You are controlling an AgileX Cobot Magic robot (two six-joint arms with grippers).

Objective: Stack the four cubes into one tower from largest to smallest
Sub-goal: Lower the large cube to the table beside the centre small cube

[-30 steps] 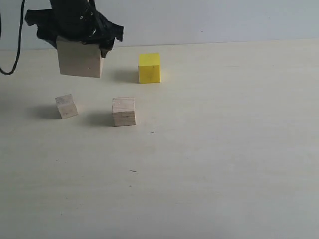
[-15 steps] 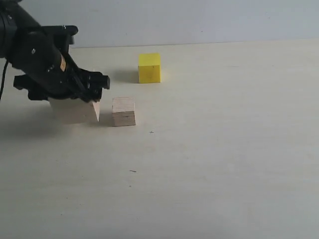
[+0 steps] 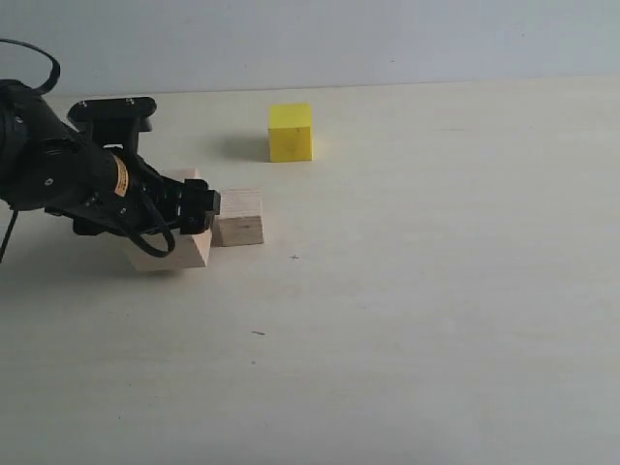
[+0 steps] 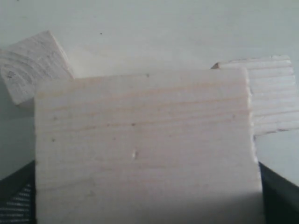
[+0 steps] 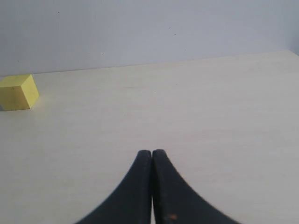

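My left gripper [image 3: 163, 225] is shut on the large pale wood cube [image 3: 180, 252], which is down at table level on the left; whether it rests on the table I cannot tell. In the left wrist view this large cube [image 4: 145, 144] fills the frame, with a dark finger [image 4: 280, 196] at each lower corner. The medium-small wood cube [image 3: 239, 216] [image 4: 273, 100] stands right beside it. The smallest wood cube [image 4: 32, 65] lies just past it, hidden by the arm in the exterior view. Farther back stands the yellow cube [image 3: 291, 133] [image 5: 17, 92]. My right gripper [image 5: 152, 155] is shut and empty.
The pale tabletop [image 3: 436, 291] stretches to the right and front, with a light wall [image 3: 387, 39] behind it. A black cable [image 3: 44, 68] loops above the left arm.
The left arm has come down and forward with the large cube, from high at the back left to table level beside the medium-small cube. It now covers the smallest cube.
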